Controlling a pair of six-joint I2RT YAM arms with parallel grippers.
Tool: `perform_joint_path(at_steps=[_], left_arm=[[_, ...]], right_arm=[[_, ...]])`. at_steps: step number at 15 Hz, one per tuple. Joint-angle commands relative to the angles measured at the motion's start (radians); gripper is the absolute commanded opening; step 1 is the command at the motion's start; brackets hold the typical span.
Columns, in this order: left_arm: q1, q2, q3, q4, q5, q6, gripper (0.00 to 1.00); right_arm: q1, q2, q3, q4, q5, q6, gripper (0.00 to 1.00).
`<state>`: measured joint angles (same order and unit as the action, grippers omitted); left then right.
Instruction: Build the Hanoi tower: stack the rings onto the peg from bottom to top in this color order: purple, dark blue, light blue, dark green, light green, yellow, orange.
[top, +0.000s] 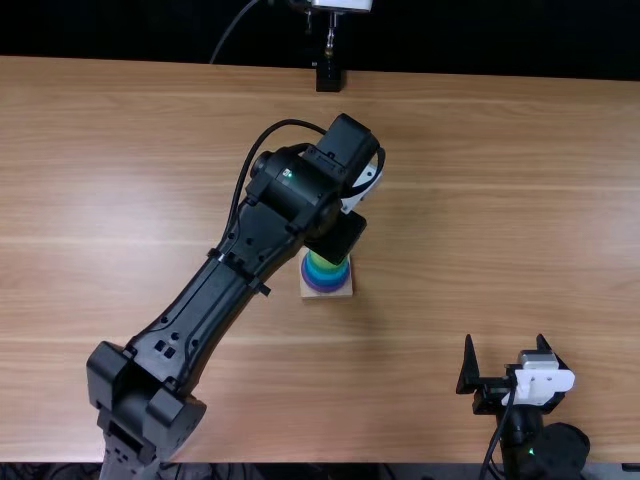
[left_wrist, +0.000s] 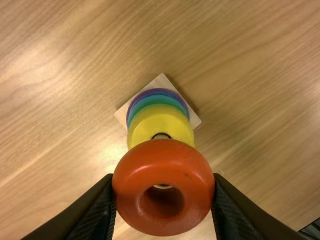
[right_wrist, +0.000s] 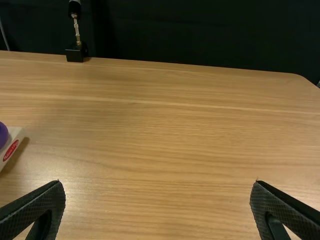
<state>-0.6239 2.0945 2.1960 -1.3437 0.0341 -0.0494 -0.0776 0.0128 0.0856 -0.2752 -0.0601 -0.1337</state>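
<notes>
In the top view the left gripper (top: 338, 234) covers part of the stack, its fingertips hidden from above. In the left wrist view the orange ring (left_wrist: 162, 155) hides part of the yellow ring (left_wrist: 160, 120) and most of the peg (left_wrist: 161, 136); green and blue bands and the purple ring (left_wrist: 159, 90) peep out beneath. The right wrist view cuts off the base (right_wrist: 17, 135), which bears a red label (right_wrist: 11, 150) with pale print. The left gripper is closed on the orange ring – fingers pressing opposite sides – above the stack. The right gripper (top: 505, 342) is wide open, near the table edge (top: 350, 460).
</notes>
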Motion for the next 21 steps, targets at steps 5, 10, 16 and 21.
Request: perform_joint_path(at_steps=[5,10,16,21], left_arm=[[-0.025,0.045,0.008,-0.004,-0.003,-0.002,0.0],[-0.017,0.042,0.001,-0.011,0.001,-0.002,1.0],[0.032,-0.073,-0.009,0.009,0.006,0.011,1.0],[0.187,-0.427,-0.343,0.445,0.016,0.002,1.0]], right_arm=[[-0.011,-0.013,-0.072,-0.059,-0.01,-0.006,1.0],[-0.011,-0.013,-0.072,-0.059,-0.01,-0.006,1.0],[-0.011,-0.013,-0.072,-0.059,-0.01,-0.006,1.0],[-0.011,-0.013,-0.072,-0.059,-0.01,-0.006,1.0]])
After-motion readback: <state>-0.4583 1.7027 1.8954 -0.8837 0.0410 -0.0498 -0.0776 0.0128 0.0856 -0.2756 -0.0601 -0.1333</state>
